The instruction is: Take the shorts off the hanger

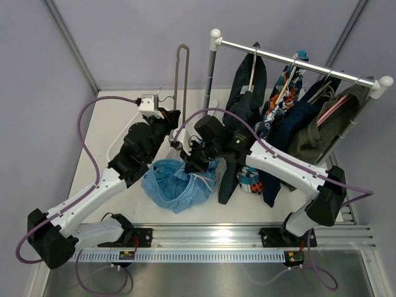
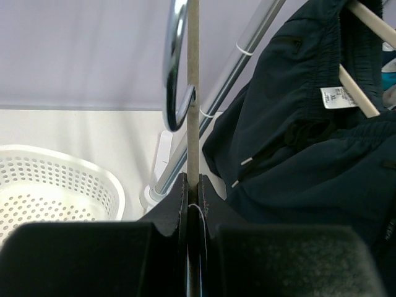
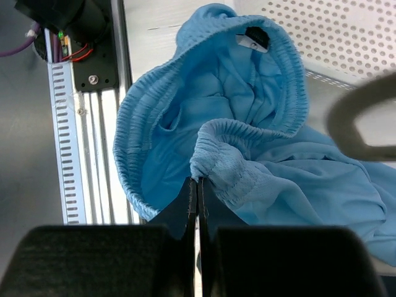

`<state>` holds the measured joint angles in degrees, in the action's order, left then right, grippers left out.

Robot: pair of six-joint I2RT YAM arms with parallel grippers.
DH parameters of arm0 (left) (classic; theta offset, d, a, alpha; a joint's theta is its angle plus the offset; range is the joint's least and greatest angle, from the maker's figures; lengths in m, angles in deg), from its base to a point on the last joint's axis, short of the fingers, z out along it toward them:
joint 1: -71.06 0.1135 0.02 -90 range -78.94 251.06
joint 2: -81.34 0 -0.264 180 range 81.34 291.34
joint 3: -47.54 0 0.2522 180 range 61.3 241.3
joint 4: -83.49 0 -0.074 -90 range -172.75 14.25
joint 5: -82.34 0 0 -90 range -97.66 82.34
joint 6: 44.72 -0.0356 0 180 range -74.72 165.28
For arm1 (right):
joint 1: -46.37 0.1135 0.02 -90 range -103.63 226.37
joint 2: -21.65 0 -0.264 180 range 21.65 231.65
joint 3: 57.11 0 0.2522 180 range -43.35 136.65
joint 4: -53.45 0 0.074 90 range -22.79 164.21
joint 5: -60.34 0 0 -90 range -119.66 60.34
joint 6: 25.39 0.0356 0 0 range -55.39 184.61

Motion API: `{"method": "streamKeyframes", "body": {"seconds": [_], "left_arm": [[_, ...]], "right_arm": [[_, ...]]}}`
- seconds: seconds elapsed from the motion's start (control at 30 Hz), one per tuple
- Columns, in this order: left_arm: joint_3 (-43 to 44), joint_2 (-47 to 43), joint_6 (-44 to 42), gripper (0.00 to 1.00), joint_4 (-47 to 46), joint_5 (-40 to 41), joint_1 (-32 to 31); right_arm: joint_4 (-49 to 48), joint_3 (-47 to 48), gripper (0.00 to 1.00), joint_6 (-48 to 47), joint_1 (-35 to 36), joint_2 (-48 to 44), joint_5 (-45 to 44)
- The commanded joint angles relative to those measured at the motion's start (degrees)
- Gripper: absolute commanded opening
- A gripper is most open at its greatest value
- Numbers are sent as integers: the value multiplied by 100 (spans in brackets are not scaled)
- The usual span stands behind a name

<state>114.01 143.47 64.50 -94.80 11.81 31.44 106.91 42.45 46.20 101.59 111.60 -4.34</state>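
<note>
Found left gripper [image 2: 193, 185] jaws clenched on hanger [image 2: 193, 93]. Found right gripper [image 3: 198, 180] jaws grasping blue shorts [image 3: 247, 124] waistband, heaped on surface [image 1: 108, 120] at 6 o'clock from hanger.

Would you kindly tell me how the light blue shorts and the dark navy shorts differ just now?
The light blue shorts lie bunched on the table; the dark navy shorts hang on a wooden hanger from the rail. The right gripper is shut on the light blue shorts' waistband; no gripper touches the dark navy shorts. Both are soft cloth with gathered waistbands.
</note>
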Motion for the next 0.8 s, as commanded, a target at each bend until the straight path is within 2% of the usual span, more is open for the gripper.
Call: {"method": "streamKeyframes", "body": {"seconds": [0.0, 0.1, 0.2, 0.23, 0.33, 0.37, 0.4, 0.53, 0.77], "left_arm": [[284, -481, -111, 0, 132, -180, 68], [266, -938, -164, 0, 826, -372, 94], [292, -1386, -200, 0, 1817, -872, 103], [319, -1588, -208, 0, 2012, -978, 103], [415, -1853, -226, 0, 2768, -1400, 103], [433, -2001, -235, 0, 2944, -1480, 103], [459, -2055, -270, 0, 3085, -1585, 94], [696, -2100, -454, 0, 4025, -2146, 103], [1566, -1345, -788, 0, 4923, -2631, 94]], "right_arm": [[-358, -299, 0, 198, -432, -364, -168], [-358, -519, 2, 145, -635, -496, -238], [-411, -713, 13, 93, -697, -531, -238], [-385, -714, 25, 66, -706, -549, -151], [-244, -617, 51, -92, -828, -706, 304], [-131, -556, 77, -144, -864, -759, 446], [-51, -382, 81, -232, -899, -812, 543], [783, 322, 87, -987, -1153, -953, 1350], [2338, 1614, 86, -2174, -1962, -1164, 2599]]}}
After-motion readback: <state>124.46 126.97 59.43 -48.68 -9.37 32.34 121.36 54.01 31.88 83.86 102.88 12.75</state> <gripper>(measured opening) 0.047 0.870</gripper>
